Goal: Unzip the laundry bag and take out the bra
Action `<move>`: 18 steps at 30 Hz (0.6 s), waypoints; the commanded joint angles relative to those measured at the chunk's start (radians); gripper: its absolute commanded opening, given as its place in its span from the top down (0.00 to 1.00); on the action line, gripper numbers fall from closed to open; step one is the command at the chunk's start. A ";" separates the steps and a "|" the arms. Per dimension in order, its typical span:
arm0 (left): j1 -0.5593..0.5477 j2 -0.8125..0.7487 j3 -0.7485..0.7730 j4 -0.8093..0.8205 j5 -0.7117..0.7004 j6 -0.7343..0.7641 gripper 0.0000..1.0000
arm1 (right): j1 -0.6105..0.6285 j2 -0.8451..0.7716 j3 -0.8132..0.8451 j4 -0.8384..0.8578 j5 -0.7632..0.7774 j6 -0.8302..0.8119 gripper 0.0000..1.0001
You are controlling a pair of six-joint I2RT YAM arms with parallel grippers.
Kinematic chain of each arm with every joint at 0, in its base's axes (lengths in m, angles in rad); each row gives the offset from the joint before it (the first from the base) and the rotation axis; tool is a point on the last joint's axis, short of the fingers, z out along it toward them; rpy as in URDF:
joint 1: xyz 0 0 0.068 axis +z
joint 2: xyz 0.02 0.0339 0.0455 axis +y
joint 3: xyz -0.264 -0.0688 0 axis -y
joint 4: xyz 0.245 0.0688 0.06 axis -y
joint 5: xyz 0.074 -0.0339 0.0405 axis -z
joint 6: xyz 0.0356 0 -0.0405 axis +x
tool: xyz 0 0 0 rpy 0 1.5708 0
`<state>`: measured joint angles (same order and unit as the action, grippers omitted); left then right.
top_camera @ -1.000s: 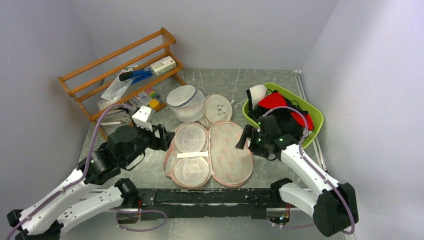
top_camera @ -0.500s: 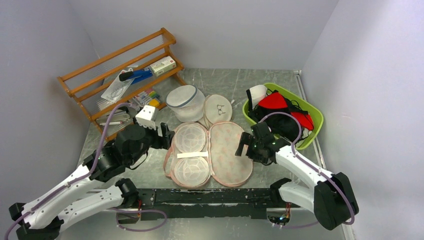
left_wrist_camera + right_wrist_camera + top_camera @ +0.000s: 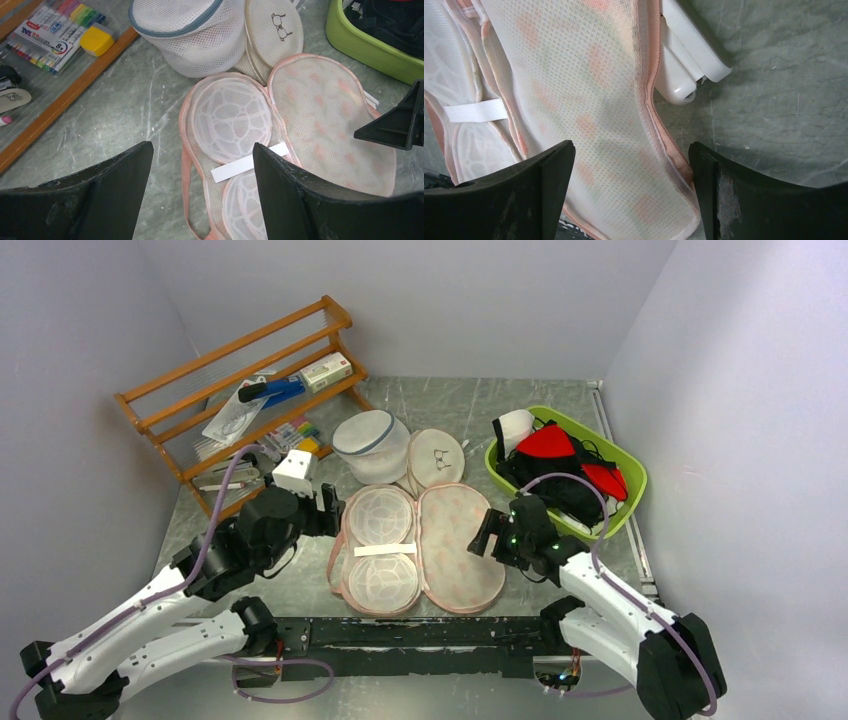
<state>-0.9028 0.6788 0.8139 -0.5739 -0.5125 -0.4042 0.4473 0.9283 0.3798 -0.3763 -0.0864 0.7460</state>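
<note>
The laundry bag (image 3: 455, 540) lies unzipped and spread flat in two halves. The left half holds two white mesh cups (image 3: 232, 117) joined by a white strap (image 3: 247, 164). The right half shows pale lining with faint flower print (image 3: 589, 100). The red bra (image 3: 548, 443) lies in the green basket (image 3: 637, 480) on black clothing. My left gripper (image 3: 330, 508) is open and empty over the bag's left edge (image 3: 200, 150). My right gripper (image 3: 485, 533) is open and empty over the bag's right edge (image 3: 631, 150).
A round white mesh bag with blue trim (image 3: 370, 445) and a beige disc with a spectacles drawing (image 3: 437, 457) stand behind the bag. A wooden rack (image 3: 240, 380) with pens and boxes is at the back left. A white plastic piece (image 3: 689, 55) pokes out under the bag's right edge.
My right gripper has moved slightly down at the bag's right edge. My left gripper has barely moved.
</note>
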 commanded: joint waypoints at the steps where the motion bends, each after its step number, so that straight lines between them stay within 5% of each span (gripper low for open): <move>1: -0.002 0.012 0.021 -0.009 -0.013 -0.004 0.16 | 0.007 -0.025 -0.039 0.074 -0.025 0.025 0.18; 8: -0.003 0.009 0.020 -0.008 -0.010 -0.004 0.16 | 0.007 -0.112 -0.076 0.107 -0.056 0.059 0.47; 14: -0.003 0.009 0.020 -0.006 -0.008 -0.002 0.16 | 0.007 -0.209 -0.014 0.050 -0.025 0.068 0.91; 18: -0.003 0.010 0.020 -0.008 -0.010 -0.004 0.16 | 0.007 -0.203 0.055 0.019 -0.016 0.042 1.00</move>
<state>-0.9031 0.6933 0.8143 -0.5747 -0.5125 -0.4042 0.4473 0.7284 0.3542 -0.3248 -0.1200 0.8059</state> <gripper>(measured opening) 0.839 0.017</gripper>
